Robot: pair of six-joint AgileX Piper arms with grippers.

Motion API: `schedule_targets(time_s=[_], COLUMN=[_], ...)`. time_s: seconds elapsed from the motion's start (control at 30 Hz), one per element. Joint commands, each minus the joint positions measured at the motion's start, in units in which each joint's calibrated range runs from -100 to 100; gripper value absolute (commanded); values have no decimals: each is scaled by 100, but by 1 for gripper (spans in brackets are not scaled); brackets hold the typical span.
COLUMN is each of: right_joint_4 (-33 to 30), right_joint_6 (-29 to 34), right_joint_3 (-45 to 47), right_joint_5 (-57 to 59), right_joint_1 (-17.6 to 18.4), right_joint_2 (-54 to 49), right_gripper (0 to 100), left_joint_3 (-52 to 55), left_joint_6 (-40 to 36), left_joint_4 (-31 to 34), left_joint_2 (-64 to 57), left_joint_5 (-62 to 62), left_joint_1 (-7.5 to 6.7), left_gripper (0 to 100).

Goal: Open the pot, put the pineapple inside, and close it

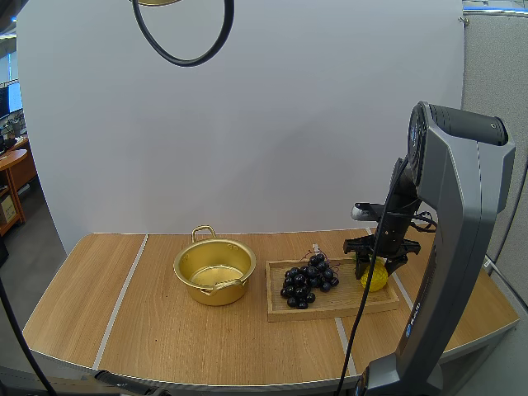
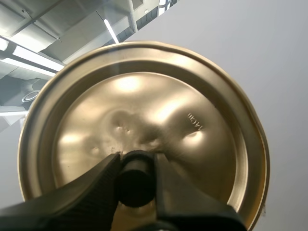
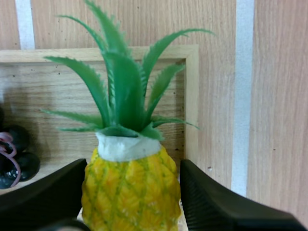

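Pineapple (image 1: 373, 278): lying on its side on the right end of the wooden tray (image 1: 330, 309), leaves pointing to the back. The right gripper (image 1: 375, 262) is lowered over it, one finger pressed against each side of the yellow body, clamped on the fruit.

Pot (image 1: 206, 295): on the table (image 1: 165, 330), just left of the tray, uncovered, interior exposed.

Lid (image 2: 144, 106): held in the air by the left gripper (image 2: 137, 161), whose fingers (image 2: 103, 180) are pinched on the black knob (image 2: 137, 185) at the lid's centre.

Grapes (image 1: 307, 280): a dark bunch on the tray, to the left of the pineapple.
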Motion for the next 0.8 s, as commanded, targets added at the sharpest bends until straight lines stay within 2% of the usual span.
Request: schedule_targets(time_s=[0.0,0.57,0.77], right_joint_4=[13,13,65], right_joint_6=[-21,-30,-242], right_joint_3=[-46,-46,-46], right_joint_5=[-41,-28,101], right_joint_1=[4,4,95], right_joint_2=[-93,-2037,-2613], right_gripper=[0,0,0], left_joint_3=[-46,-46,-46], left_joint_6=[-15,-15,-15], left_joint_4=[50,50,50], left_joint_2=[-20,-20,-20], left_joint_5=[-126,-126,-126], left_joint_1=[6,6,6], left_gripper=[0,0,0])
